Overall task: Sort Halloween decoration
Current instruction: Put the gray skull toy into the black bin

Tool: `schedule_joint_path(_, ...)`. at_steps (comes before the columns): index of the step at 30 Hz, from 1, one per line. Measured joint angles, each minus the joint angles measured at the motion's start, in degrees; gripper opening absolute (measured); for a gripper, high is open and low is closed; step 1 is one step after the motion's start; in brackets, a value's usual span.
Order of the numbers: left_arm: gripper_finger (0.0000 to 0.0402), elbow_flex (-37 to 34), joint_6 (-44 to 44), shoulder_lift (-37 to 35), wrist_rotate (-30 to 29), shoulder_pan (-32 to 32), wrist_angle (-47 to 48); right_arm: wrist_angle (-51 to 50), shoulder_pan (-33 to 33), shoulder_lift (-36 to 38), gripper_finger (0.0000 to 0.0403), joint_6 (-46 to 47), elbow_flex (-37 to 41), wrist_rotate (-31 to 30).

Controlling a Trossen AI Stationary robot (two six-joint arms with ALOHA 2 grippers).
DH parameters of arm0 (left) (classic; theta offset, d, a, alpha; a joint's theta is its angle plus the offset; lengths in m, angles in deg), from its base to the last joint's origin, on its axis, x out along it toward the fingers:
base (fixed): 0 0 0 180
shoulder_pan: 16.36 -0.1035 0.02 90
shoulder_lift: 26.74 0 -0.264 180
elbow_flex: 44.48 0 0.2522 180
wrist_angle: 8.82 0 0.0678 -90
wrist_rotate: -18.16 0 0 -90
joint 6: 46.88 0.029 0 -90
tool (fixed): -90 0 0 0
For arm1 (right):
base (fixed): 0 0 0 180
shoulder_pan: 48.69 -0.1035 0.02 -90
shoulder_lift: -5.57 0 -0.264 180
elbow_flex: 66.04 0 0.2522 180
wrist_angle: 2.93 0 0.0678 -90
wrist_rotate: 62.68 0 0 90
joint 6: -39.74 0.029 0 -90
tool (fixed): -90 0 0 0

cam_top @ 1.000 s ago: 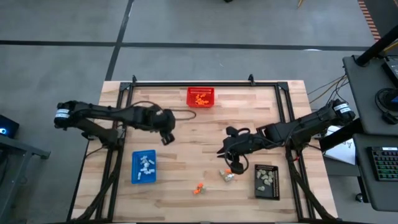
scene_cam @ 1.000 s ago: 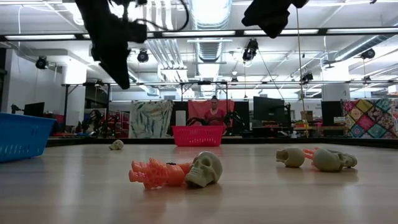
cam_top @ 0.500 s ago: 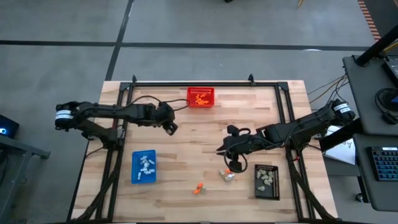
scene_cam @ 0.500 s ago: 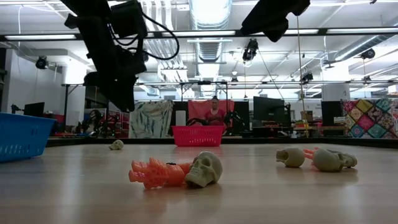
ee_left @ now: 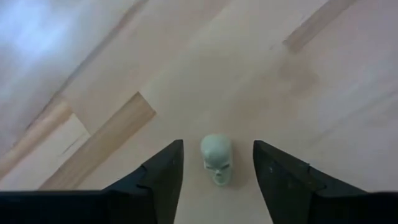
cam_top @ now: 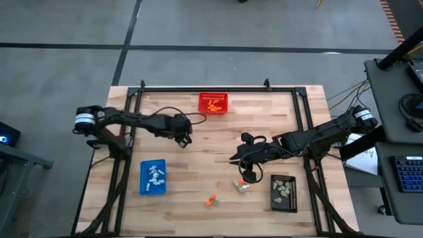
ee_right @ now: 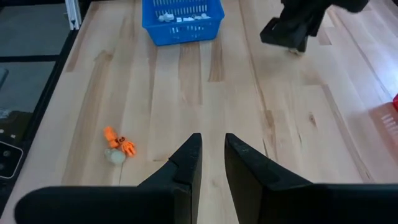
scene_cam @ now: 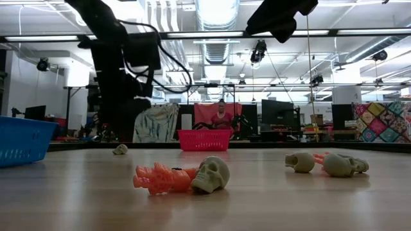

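Two grippers over the wooden table (cam_top: pixel 218 142); at far left, a blue tray (cam_top: pixel 153 177) near the front edge, filled with small white trinkets (cam_top: pixel 156 174); just beyond it, left gripper (cam_top: pixel 184 138) lowered toward the boards, fingers (ee_left: pixel 163 177) partly open, with a pale skull (ee_left: pixel 217 159) lying flat on the wood between them, untouched by either; toward the far edge, a red mesh basket (cam_top: pixel 213 103) with orange trinkets (cam_top: pixel 213 104) inside; near the front centre, an orange figure (scene_cam: pixel 158 178) touching a second beige skull (scene_cam: pixel 212 174); farther right, right gripper (cam_top: pixel 249 173) hanging above a small cluster of beige and orange pieces (cam_top: pixel 242 185), jaws nearly together with a narrow gap and nothing between them; at far right, a black tray (cam_top: pixel 283 192) stocked with beige pieces (cam_top: pixel 283 189).
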Motion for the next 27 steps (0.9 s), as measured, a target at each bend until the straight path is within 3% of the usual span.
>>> schedule_joint_path(13,0.0147,0.4,0.3,6.9,-0.2,0.0,-0.9,0.0,0.0,0.0,0.0061,-0.2,0.0,-1.0)
schedule_joint_path(23,0.0040,0.3,0.3,6.7,0.0,0.2,-1.6,0.3,0.0,0.0,0.0061,-0.2,0.3,-1.0)
schedule_joint_path(27,0.0017,0.0,0.6,5.7,-0.4,1.2,-2.8,0.4,0.0,0.0,0.0059,-0.5,0.8,-1.0)
